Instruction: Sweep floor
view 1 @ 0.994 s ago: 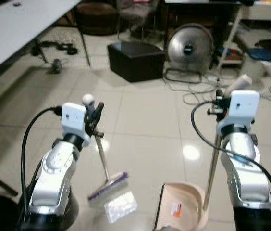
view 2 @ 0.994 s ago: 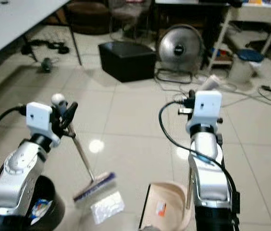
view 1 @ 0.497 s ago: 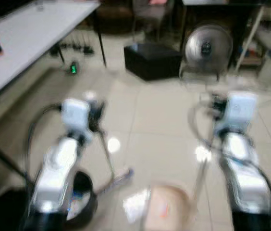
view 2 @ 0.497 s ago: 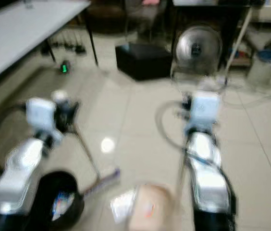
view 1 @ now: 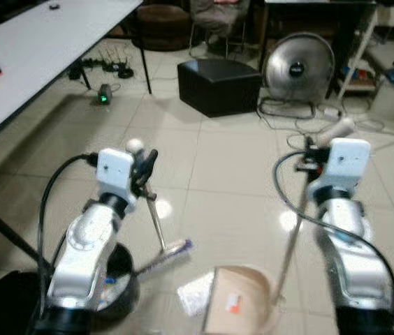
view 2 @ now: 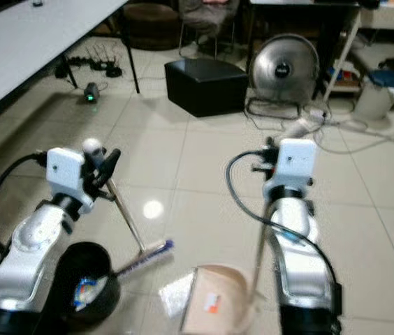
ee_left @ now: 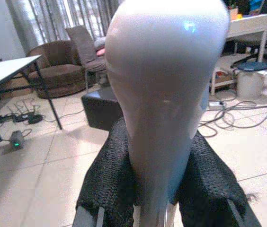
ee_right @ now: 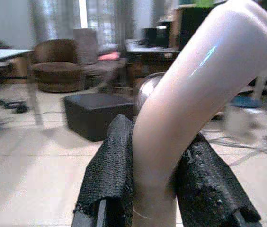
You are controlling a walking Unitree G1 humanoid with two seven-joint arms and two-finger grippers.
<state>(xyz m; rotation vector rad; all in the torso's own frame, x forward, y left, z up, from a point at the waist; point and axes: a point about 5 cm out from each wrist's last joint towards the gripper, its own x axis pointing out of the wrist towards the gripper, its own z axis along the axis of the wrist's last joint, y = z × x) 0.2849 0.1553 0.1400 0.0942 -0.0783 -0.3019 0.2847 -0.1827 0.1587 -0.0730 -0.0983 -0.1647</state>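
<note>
Here, your left hand [view 1: 143,162] is closed on the rounded top of the broom handle [ee_left: 166,94]; its two black fingers [ee_left: 107,184] press against both sides of the grip. From this hand the broom [view 1: 156,227] slants down and away to its head [view 1: 165,252], which rests on the tiled floor [view 1: 225,174] below it. Just beside the broom head, on the side toward your right hand, lies a clear plastic wrapper [view 1: 195,296], touching the open mouth of the dustpan [view 1: 235,307].

Your right hand [view 1: 314,155] is closed on the curved top of the dustpan handle [ee_right: 195,99]. The pole [view 1: 289,244] runs down from that hand to the pan on the floor.

A black bin [view 2: 85,289] holding scraps stands below your left arm, just to the left of the broom head.
</note>
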